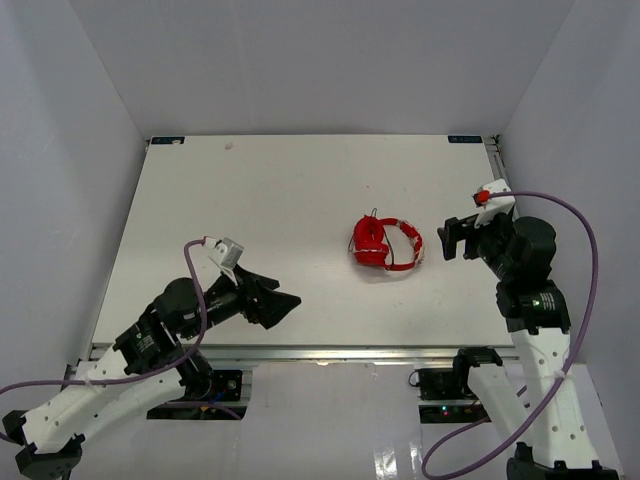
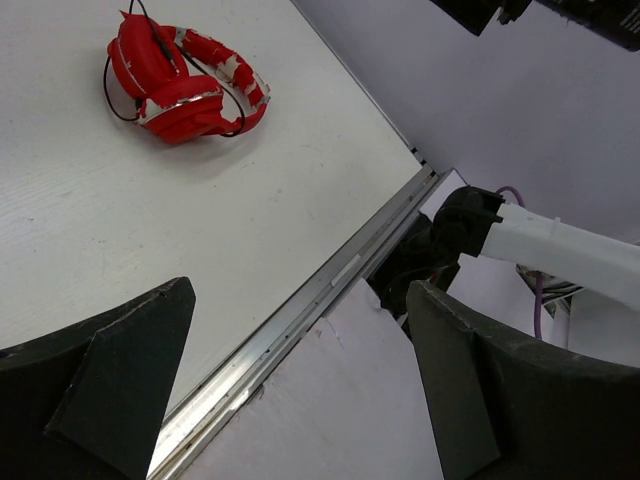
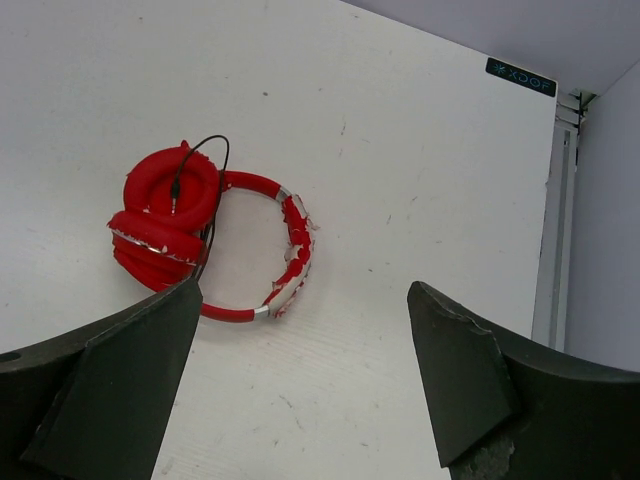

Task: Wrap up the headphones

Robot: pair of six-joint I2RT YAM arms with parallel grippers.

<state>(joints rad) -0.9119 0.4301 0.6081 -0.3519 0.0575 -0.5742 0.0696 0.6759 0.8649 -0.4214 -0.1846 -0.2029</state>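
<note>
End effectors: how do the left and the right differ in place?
The left end effector is far from the headphones; the right end effector is close beside them. The left is near the table's front edge; the right is further in. Both are open and empty.

You're looking at a robotics lab test cell: a bare white counter boxed in by plain white walls, with two cabled arms bolted along its aluminium rail.
</note>
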